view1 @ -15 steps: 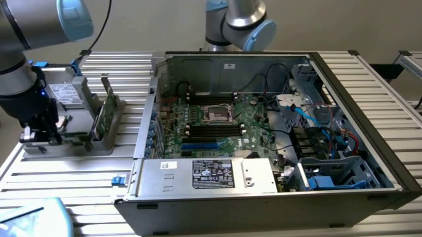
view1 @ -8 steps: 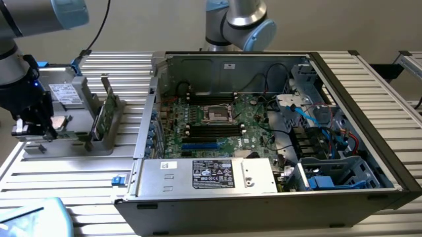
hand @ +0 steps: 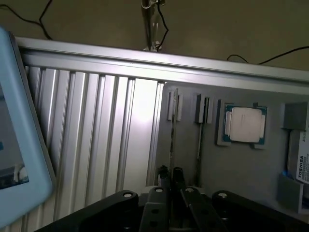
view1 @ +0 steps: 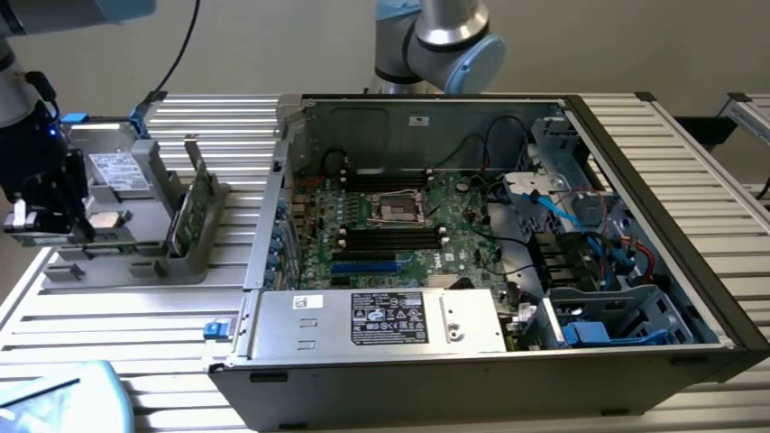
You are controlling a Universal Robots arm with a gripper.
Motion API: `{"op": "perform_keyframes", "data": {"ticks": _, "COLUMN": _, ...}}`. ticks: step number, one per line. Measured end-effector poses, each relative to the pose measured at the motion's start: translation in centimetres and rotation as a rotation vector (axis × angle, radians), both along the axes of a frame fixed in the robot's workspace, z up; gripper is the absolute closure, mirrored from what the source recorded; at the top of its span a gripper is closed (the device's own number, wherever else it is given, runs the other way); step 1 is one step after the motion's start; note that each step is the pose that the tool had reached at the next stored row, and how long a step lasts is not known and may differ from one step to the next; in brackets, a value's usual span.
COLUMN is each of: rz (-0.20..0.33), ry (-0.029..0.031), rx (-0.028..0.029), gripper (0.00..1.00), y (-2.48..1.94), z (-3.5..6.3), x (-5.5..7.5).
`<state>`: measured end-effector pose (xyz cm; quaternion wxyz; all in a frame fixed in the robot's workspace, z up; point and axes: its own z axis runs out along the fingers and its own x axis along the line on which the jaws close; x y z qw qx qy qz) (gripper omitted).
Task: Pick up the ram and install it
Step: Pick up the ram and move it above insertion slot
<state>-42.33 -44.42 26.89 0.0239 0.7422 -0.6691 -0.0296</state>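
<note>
early stage, i judge: the ram stands upright in its tray, not yet lifted, the end effector over the tray, narrowly parted around a stick

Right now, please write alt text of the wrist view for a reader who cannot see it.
The end effector hangs above a grey tray, in line with a ram stick that stands on edge beside a second one. A processor chip and a labelled drive lie alongside.
</note>
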Motion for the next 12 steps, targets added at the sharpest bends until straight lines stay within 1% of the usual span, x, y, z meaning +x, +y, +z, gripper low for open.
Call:
{"op": "perform_keyframes", "data": {"ticks": 5, "rz": 0.0, "ry": 0.008, "rx": 0.0001, "gripper": 0.86, "y": -0.38, "z": 1.26, "x": 0.9}}
{"op": "perform_keyframes", "data": {"ticks": 12, "rz": 0.0, "ry": 0.0211, "rx": 0.0004, "gripper": 0.86, "y": -0.99, "z": 2.82, "x": 2.6}}
